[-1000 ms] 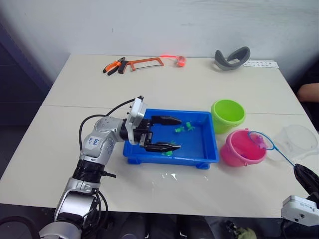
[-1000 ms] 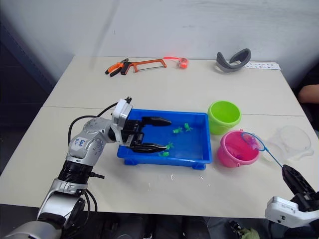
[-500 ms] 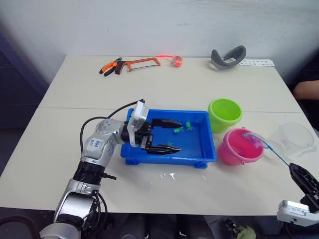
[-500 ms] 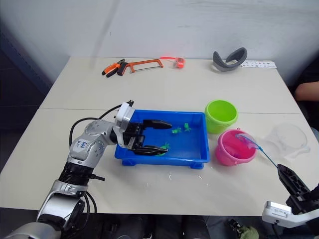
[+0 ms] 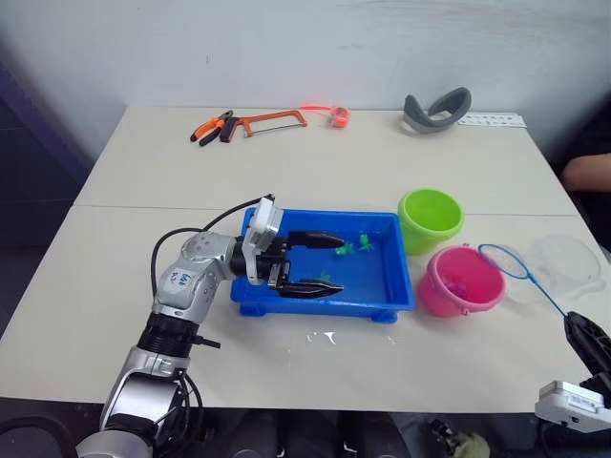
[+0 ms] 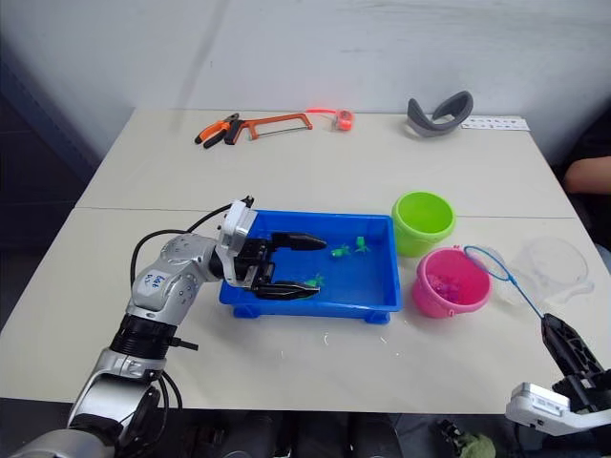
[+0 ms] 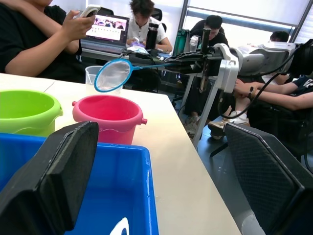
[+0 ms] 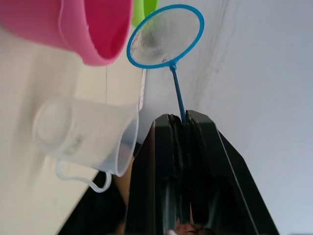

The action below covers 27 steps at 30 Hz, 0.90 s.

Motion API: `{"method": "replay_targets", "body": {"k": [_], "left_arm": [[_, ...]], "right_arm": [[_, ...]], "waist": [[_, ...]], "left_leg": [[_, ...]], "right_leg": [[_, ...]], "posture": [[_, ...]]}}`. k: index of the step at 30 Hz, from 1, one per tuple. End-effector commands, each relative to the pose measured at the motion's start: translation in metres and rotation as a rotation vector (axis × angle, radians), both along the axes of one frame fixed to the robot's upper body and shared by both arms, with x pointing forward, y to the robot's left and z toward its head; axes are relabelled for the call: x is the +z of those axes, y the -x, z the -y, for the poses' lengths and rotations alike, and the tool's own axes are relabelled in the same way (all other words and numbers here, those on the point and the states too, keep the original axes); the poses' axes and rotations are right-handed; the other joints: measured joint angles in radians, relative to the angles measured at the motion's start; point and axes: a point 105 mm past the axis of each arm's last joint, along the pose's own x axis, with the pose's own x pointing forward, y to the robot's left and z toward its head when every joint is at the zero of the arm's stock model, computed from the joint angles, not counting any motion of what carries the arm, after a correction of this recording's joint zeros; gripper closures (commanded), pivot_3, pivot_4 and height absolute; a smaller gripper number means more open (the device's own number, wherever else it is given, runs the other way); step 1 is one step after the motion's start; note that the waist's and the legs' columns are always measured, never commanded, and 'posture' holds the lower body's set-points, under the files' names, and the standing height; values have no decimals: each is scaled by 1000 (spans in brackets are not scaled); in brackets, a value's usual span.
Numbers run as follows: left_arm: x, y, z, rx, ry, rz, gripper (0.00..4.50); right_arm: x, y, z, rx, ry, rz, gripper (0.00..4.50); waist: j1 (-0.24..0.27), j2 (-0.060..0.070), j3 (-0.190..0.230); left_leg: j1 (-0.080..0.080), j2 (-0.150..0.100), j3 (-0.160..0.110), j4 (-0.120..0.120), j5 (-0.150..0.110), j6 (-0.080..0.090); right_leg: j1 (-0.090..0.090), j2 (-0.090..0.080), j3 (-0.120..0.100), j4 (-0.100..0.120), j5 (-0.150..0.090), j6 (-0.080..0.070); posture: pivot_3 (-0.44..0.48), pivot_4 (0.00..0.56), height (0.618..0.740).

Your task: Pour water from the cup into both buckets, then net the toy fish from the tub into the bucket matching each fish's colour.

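The blue tub sits mid-table with green toy fish in it. My left gripper hangs open above the tub's left half, with another green fish near its lower finger. Right of the tub stand the lime green bucket and the pink bucket, which has small pink fish inside. My right gripper is shut on the handle of a blue net. Its hoop hangs empty just right of the pink bucket. The clear cup lies beyond the net.
A hacksaw, orange pliers, a small orange item, a grey curved band and a white strip lie along the far table edge. A person's arm shows at the right; seated people sit beyond the table.
The net was tipped into the pink bucket, then drew back to the right and now hangs empty; pink fish lie in the bucket. The left gripper stays above the tub.
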Motion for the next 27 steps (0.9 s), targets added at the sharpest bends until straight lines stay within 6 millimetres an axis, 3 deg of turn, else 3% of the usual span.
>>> {"method": "replay_targets", "body": {"k": [1, 5, 10, 13, 19, 21, 27], "left_arm": [[6, -5, -13, 48, 17, 43, 48], [10, -10, -31, 124, 46, 50, 48], [12, -13, -57, 236, 56, 61, 48], [3, -16, -90, 365, 38, 58, 48], [-6, 0, -118, 484, 13, 68, 48], [-10, 6, -127, 526, 2, 58, 48], [-19, 16, -139, 605, -7, 32, 48]], "right_arm": [[25, -10, -15, 97, -232, 24, 4500], [43, -28, -32, 223, -567, -69, 4500], [66, -46, -59, 412, -818, -230, 4500], [64, -61, -80, 473, -941, -472, 4500], [64, -71, -95, 472, -993, -697, 4500], [62, -79, -96, 459, -899, -728, 4500], [53, -99, -89, 377, -879, -819, 4500]], "waist": [[-1, 0, 0], [-6, 0, 0], [-4, 0, 0], [-1, 0, 0], [5, 0, 0], [4, 0, 0], [2, -1, 0]], "left_leg": [[0, 0, 0, 0, 0, 0], [1, 2, 0, 0, 0, 0], [1, 3, 0, 1, -1, 1], [1, 2, -1, 1, -1, 2], [-1, -1, -4, 1, -2, 4], [-2, -2, -4, 1, -2, 5], [-2, -3, -3, 2, -2, 6]], "right_leg": [[0, 0, 0, 0, 0, 0], [1, -1, 0, 1, 0, 0], [1, -2, -1, 5, 0, -1], [1, -6, -1, 6, 0, -1], [1, -13, -7, 5, 0, -1], [1, -14, -8, 3, 0, 0], [1, -15, -8, -2, 1, 1]], "posture": [[0, 150, 740], [0, 150, 740], [0, 150, 740], [0, 150, 740], [0, 150, 740], [0, 150, 740], [0, 150, 740]]}}
